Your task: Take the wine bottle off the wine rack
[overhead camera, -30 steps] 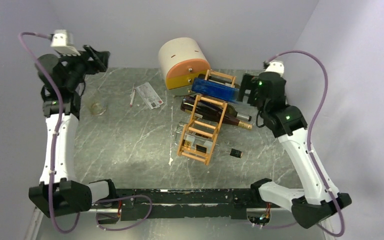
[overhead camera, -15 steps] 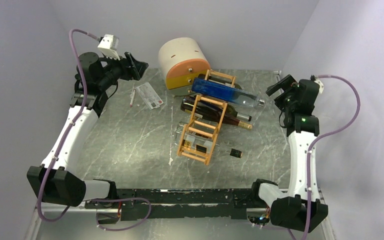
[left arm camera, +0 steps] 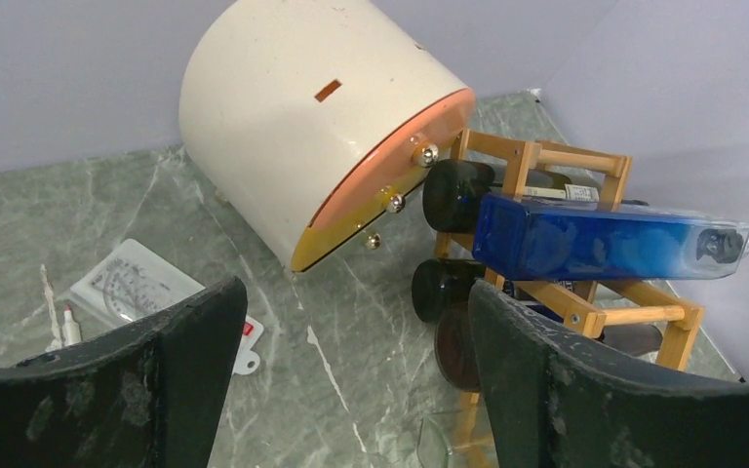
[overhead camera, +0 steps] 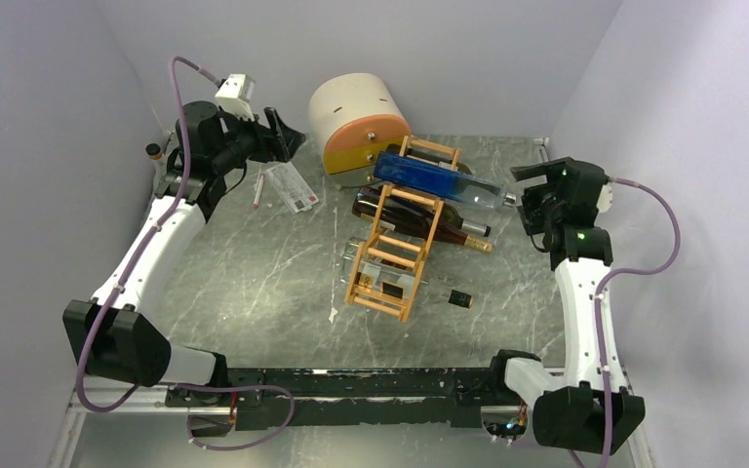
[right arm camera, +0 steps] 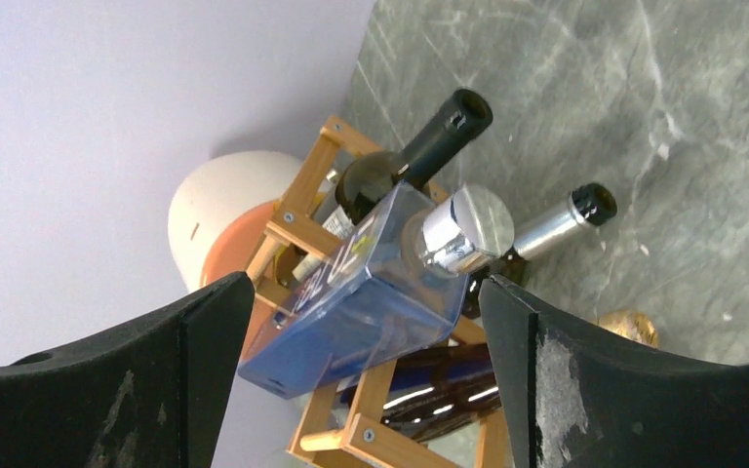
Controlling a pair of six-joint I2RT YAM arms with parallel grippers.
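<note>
1. Both arms have shifted. The left tool (overhead camera: pixel 281 136) has swung in from the far-left corner toward the round drawer box (overhead camera: pixel 356 112). The right tool (overhead camera: pixel 532 195) has backed away and then come near the blue bottle (overhead camera: pixel 439 178) again.
2. Both tools stand wide and hold nothing. The right one's jaws frame the bottle's silver cap (right arm camera: pixel 458 229) without touching it.
3. Nothing of the task is done yet. The blue bottle lies across the top tier of the wine rack (overhead camera: pixel 390 263), with dark wine bottles (overhead camera: pixel 419 219) in the tier beneath. Grasping, drawing out and setting down all remain.
4. What the lowest tiers hold is hard to make out. So is the small dark item (overhead camera: pixel 459 298) on the worktop (overhead camera: pixel 254 273). Which bottle is meant cannot be told.
</note>
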